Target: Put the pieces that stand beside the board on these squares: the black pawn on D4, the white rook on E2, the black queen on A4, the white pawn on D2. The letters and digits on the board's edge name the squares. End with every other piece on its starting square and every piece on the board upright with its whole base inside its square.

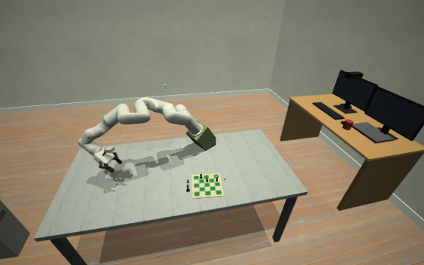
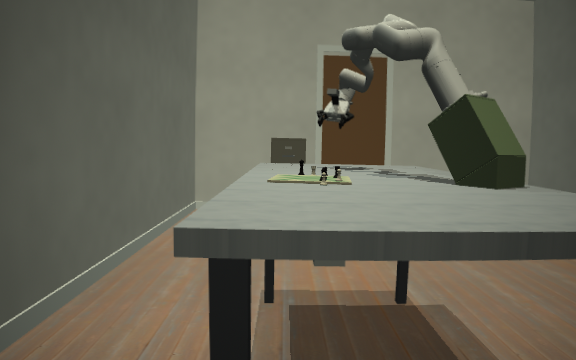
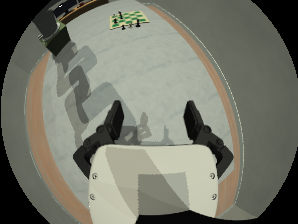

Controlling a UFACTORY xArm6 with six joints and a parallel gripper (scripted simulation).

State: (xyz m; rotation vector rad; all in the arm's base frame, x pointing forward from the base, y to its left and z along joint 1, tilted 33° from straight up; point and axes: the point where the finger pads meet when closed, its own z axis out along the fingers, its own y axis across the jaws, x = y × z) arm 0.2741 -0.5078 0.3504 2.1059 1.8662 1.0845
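while far from board [image 1: 207, 185], gripper [image 1: 110, 161] open

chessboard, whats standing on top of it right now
The top view shows three dark pieces on the chessboard, all in its far rows; the near rows look bare. They are too small to name, and a pale piece there could be missed. The open end effector hangs far off.
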